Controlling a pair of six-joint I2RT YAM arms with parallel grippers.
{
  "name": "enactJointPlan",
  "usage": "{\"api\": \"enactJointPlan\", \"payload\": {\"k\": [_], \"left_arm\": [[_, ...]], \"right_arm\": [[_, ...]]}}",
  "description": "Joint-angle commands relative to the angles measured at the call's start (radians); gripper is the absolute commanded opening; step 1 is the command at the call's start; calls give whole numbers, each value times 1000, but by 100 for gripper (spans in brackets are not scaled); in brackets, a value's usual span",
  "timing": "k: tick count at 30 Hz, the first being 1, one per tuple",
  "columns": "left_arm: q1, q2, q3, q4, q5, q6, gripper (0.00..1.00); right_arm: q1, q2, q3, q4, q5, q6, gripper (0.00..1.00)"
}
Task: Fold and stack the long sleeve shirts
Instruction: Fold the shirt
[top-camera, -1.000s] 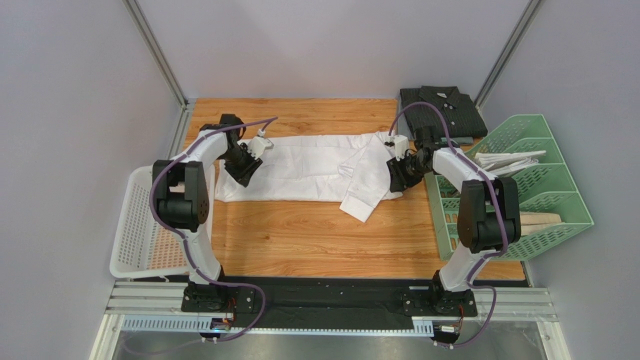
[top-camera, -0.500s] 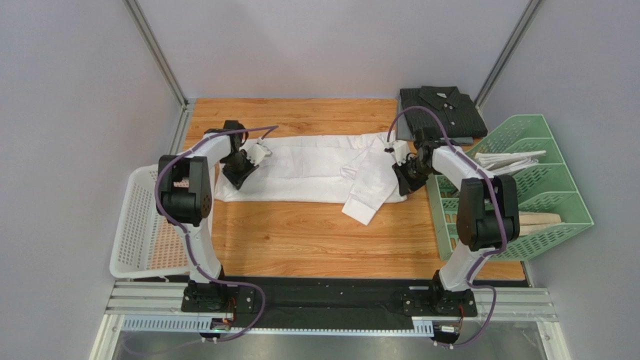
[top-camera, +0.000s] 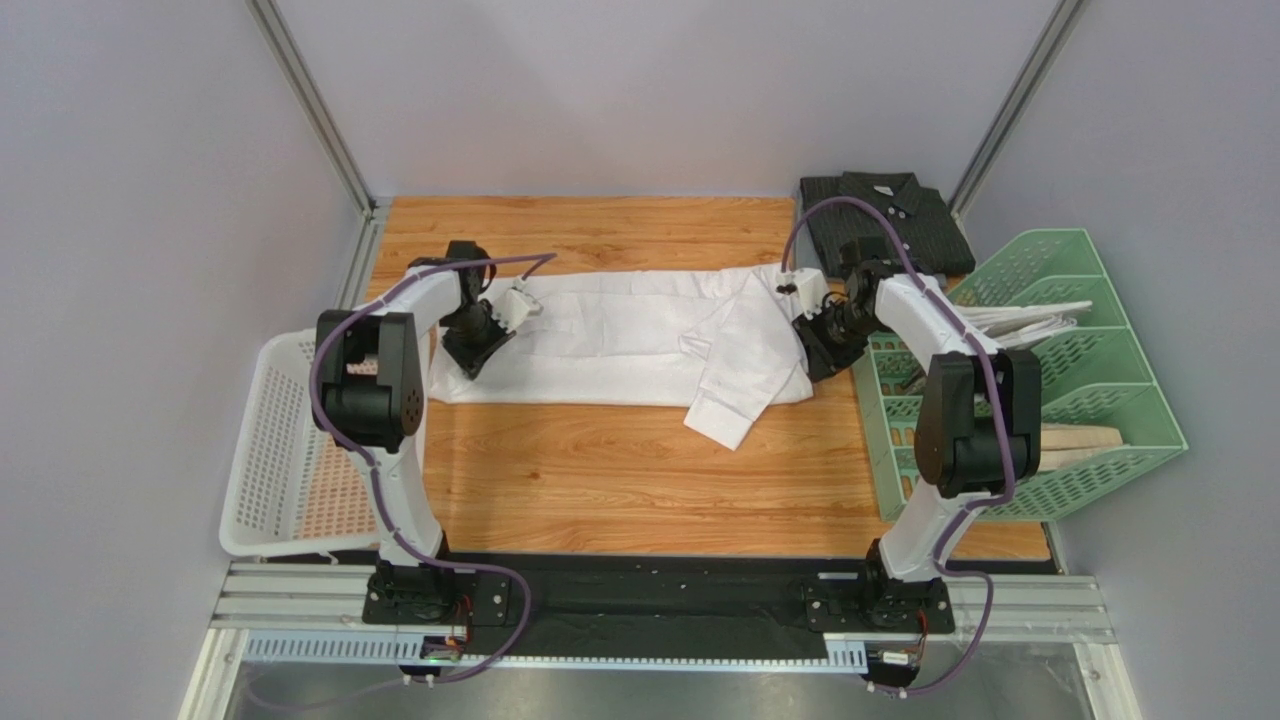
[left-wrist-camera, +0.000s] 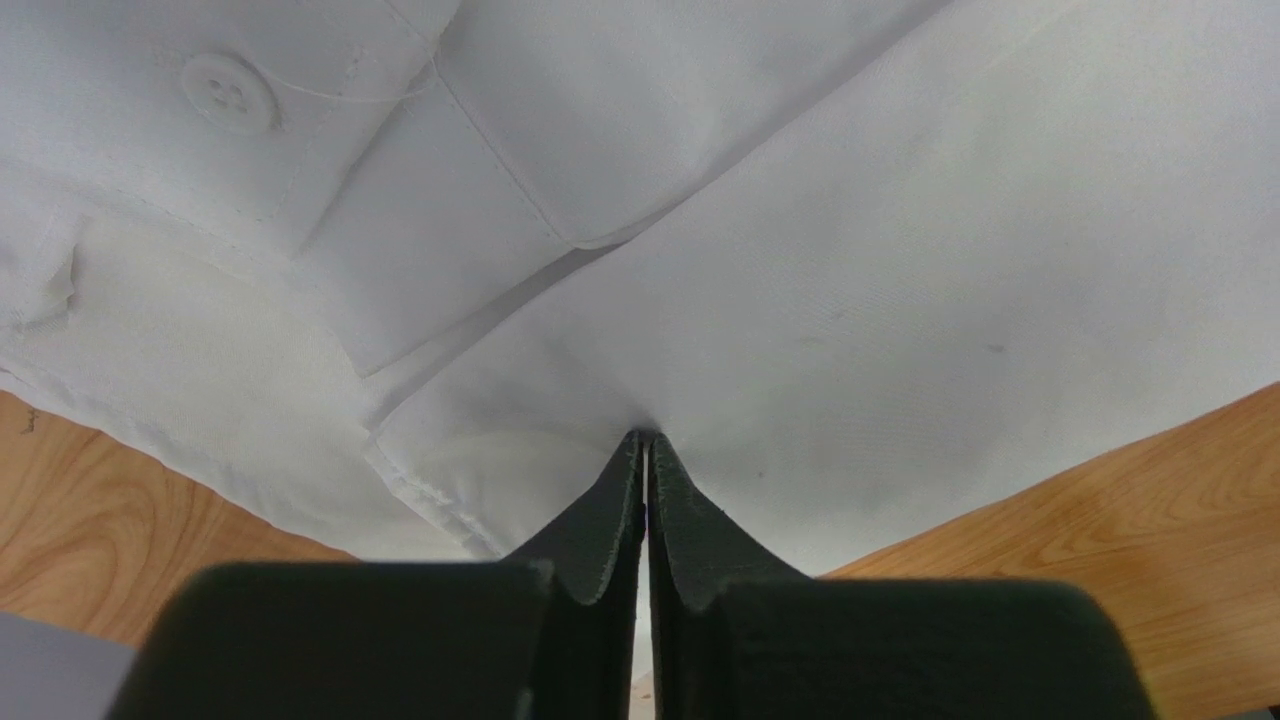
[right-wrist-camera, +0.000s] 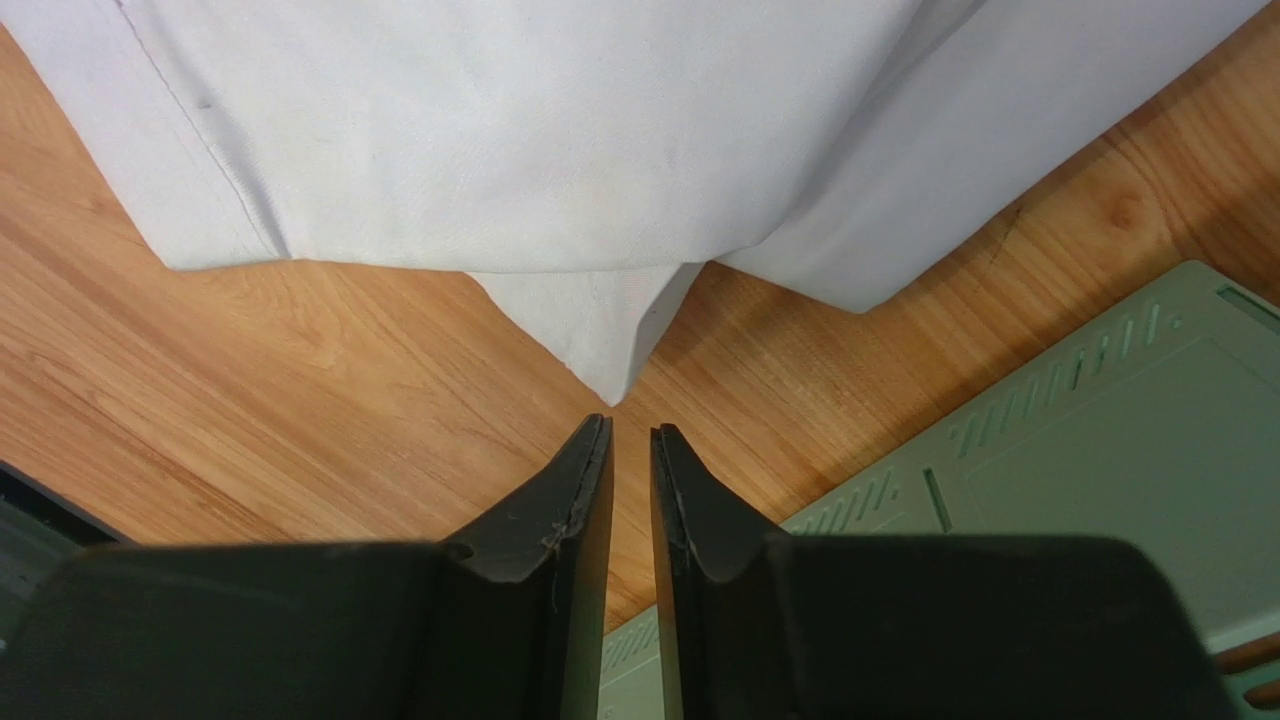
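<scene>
Tightly clamps the left gripper (left-wrist-camera: 645, 438) on a raised pinch of the white shirt (left-wrist-camera: 902, 225), fingers pressed together with cloth caught at the very tips. Just beyond the tips, a button (left-wrist-camera: 226, 90) on a folded band, layered hems, and bare table (left-wrist-camera: 1112, 495) on either side. Seen from above, at the shirt's left end, near the white basket (top-camera: 278, 450) beside the table's left edge.

Holds the right gripper (right-wrist-camera: 631, 428) low over the wood, fingers all but together with only a thin slit between, nothing caught. Just short of a pointed corner of the white shirt, not touching it. Close by on the right, the green rack (right-wrist-camera: 1052, 450), with papers (top-camera: 1022, 318) in one of its far slots.

Spread flat across the far half of the table, left to right between both grippers: the white shirt, one sleeve folded over the body and its cuff angled toward the near edge.

Folded at the far right corner, collar up: the dark shirt (top-camera: 879, 210), beside the rack's far end, just beyond the right arm and well apart from the left gripper.
</scene>
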Motion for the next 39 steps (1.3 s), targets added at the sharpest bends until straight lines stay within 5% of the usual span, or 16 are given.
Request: {"api": "enactJointPlan", "payload": {"k": [1, 8, 17, 24, 29, 39], "left_arm": [[16, -98, 2, -56, 68, 20, 14], [16, -209, 12, -65, 138, -4, 38], [-13, -134, 92, -87, 248, -60, 43], [-90, -258, 22, -58, 541, -110, 55], [-95, -373, -20, 2, 699, -239, 56], [-66, -542, -53, 45, 666, -353, 59]], "right_arm": [[-13, -1, 42, -34, -50, 21, 22], [-10, -6, 137, -42, -127, 85, 31], [20, 123, 246, -14, -155, 155, 33], [32, 4, 104, 51, -305, 196, 58], [200, -156, -88, 159, -170, 110, 64], [469, -34, -136, 246, 28, 192, 64]]}}
